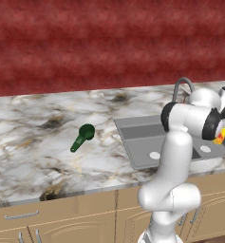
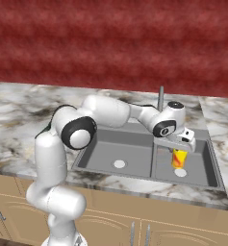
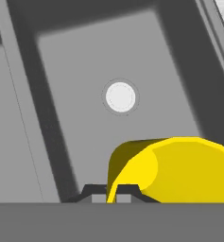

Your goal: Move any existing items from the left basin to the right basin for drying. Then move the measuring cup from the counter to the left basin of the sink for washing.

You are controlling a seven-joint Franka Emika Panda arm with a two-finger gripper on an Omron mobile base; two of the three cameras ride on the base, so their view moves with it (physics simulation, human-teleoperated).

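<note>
The small yellow cup-shaped item [image 2: 179, 159] with a red-orange mark hangs in my gripper [image 2: 179, 152], which is shut on it just above the right basin [image 2: 199, 169]. In the hand view the yellow item [image 3: 179, 165] sits between my fingertips [image 3: 127, 190], with that basin's pale drain disc [image 3: 120, 97] below it. The left basin [image 2: 116, 150] holds nothing but its own drain disc. The dark green measuring cup [image 1: 83, 137] lies on the marble counter [image 1: 28, 142], left of the sink [image 1: 133, 128], its handle pointing toward the front left.
The gooseneck faucet [image 2: 160, 98] stands behind the divider between the two basins, close to my wrist. My arm stretches across over the left basin. A red wall backs the counter, and tan cabinets [image 1: 61, 218] run under its front edge.
</note>
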